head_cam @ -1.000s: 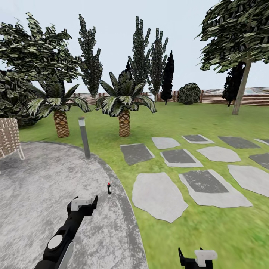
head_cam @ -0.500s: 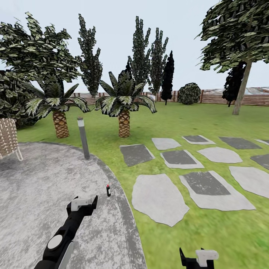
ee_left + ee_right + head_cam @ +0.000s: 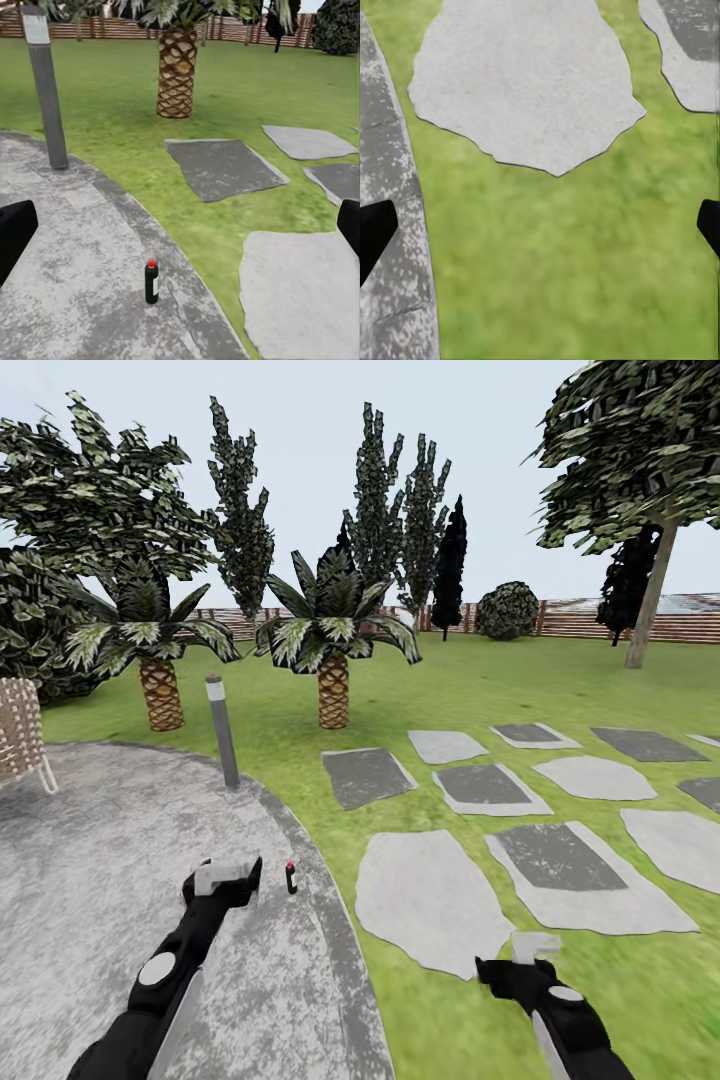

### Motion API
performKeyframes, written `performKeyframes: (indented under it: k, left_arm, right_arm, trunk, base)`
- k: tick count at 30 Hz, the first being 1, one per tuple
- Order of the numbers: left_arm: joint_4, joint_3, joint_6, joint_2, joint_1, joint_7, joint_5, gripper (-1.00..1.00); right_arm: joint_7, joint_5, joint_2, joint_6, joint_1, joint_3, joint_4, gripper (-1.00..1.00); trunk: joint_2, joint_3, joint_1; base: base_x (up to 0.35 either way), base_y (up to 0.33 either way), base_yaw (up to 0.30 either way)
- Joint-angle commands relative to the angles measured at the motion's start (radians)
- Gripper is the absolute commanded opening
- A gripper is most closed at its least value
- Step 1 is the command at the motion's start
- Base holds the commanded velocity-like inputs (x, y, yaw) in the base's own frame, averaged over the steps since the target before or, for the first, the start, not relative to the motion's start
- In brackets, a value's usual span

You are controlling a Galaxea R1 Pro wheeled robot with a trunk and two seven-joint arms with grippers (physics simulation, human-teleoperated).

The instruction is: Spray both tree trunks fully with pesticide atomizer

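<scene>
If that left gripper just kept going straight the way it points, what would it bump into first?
Probably the small dark bottle with a red cap, standing upright on the grey stone patio just ahead of the left gripper. It sits slightly below the centre line, so depth is uncertain.

Bright, even daylight — soft faint shadows, blurry grass texture.

So the pesticide atomizer (image 3: 291, 877) is a tiny dark bottle with a red cap and a small pale label, standing upright. It's on the grey stone patio, right by the curved edge where the grass lawn (image 3: 470, 680) starts, not on the grass itself. The left wrist view shows it (image 3: 151, 281) clearly. Far off on the right stands one tree (image 3: 640, 450) with a pale, slightly leaning tree trunk (image 3: 648, 600) near the fence.
</scene>
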Motion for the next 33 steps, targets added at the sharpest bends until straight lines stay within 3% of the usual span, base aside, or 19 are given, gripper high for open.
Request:
performKeyframes:
  k: [1,4,5,9,12,16,22,23,25,33]
  left_arm:
    - [0.047,0.0,0.0,0.001,-0.048,0.001,0.0,1.0]
    - [0.183,0.0,-0.001,0.001,-0.162,0.003,0.001,1.0]
    - [0.29,0.0,-0.002,0.0,-0.238,0.008,0.0,1.0]
    - [0.445,-0.001,-0.036,-0.001,-0.321,0.026,-0.003,1.0]
    - [0.478,0.002,-0.15,-0.001,-0.339,0.029,0.011,1.0]
    - [0.497,0.022,-0.218,-0.002,-0.342,0.04,0.041,1.0]
    - [0.552,0.021,-0.234,-0.004,-0.343,0.085,0.038,1.0]
    - [0.566,-0.008,-0.236,-0.004,-0.343,0.09,0.011,1.0]
    - [0.573,-0.031,-0.237,-0.005,-0.343,0.092,-0.007,1.0]
    - [0.579,-0.048,-0.236,-0.004,-0.343,0.093,-0.022,1.0]
  right_arm:
    - [0.001,0.0,0.0,0.041,-0.054,0.0,-0.006,1.0]
    - [0.001,0.0,0.0,0.12,-0.155,0.0,-0.013,1.0]
    - [0.002,0.0,-0.001,0.149,-0.194,0.0,-0.015,1.0]
    - [0.007,-0.002,0.0,0.167,-0.216,0.002,-0.017,1.0]
    - [0.009,-0.008,0.001,0.171,-0.219,0.003,-0.019,1.0]
    - [0.009,-0.006,0.001,0.171,-0.217,0.004,-0.017,1.0]
    - [0.009,-0.004,0.002,0.17,-0.215,0.004,-0.016,1.0]
    - [0.009,-0.002,0.002,0.17,-0.215,0.004,-0.016,1.0]
    - [0.009,-0.001,0.002,0.17,-0.216,0.004,-0.016,1.0]
    - [0.009,-0.003,0.002,0.17,-0.216,0.004,-0.017,1.0]
  trunk:
    - [0.0,0.0,0.0]
    - [0.0,0.0,0.0]
    - [0.0,0.0,0.0]
    - [0.0,0.0,0.0]
    - [0.0,0.0,0.0]
    - [0.0,0.0,0.0]
    - [0.0,0.0,0.0]
    - [0.0,0.0,0.0]
    - [0.0,0.0,0.0]
    - [0.0,-0.001,0.0]
  base:
    - [0.008,0.002,0.0]
    - [0.004,0.001,0.0]
    - [0.001,0.0,0.0]
    - [0.0,0.0,0.0]
    - [0.0,0.0,0.0]
    - [0.0,0.0,0.0]
    - [0.0,0.0,0.0]
    - [0.0,0.0,0.0]
    - [0.0,0.0,0.0]
    - [0.0,0.0,0.0]
